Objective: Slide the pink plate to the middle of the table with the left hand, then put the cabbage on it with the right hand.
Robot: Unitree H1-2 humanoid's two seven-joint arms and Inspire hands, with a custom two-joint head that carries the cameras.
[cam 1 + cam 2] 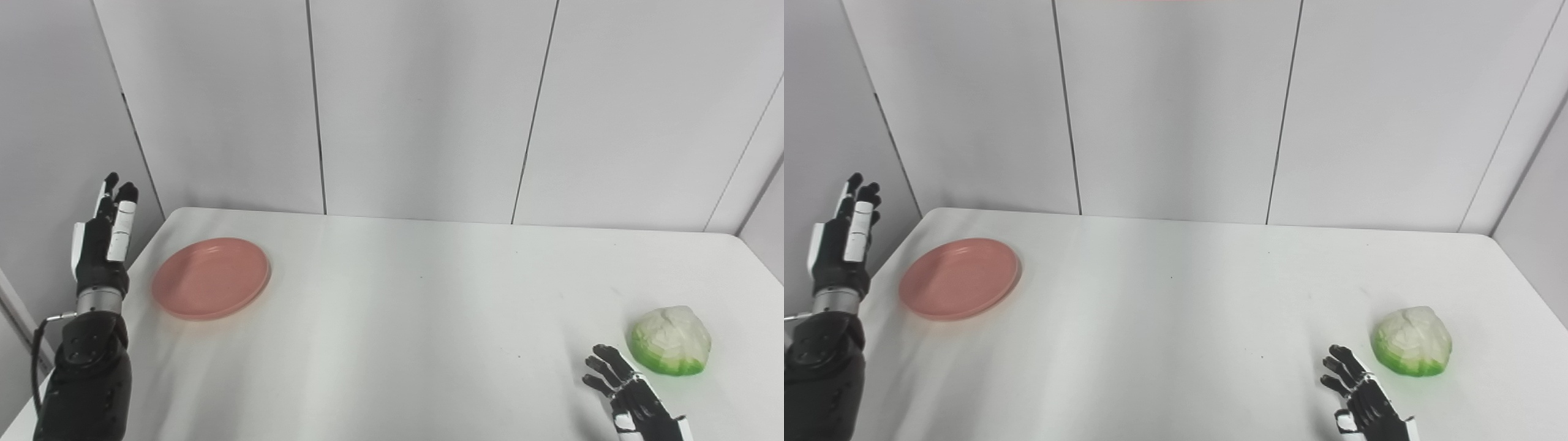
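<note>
A pink plate (211, 278) lies flat on the white table (416, 318) near its left edge. My left hand (104, 236) is raised upright to the left of the plate, off the table's left edge, fingers straight and holding nothing. A pale green and white cabbage (672, 340) sits near the table's front right. My right hand (631, 398) is low at the front right, just left of and nearer than the cabbage, fingers spread, empty, not touching it.
Grey wall panels (422, 104) stand behind the table and along its left side. The table's left edge runs close to my left arm (89, 380).
</note>
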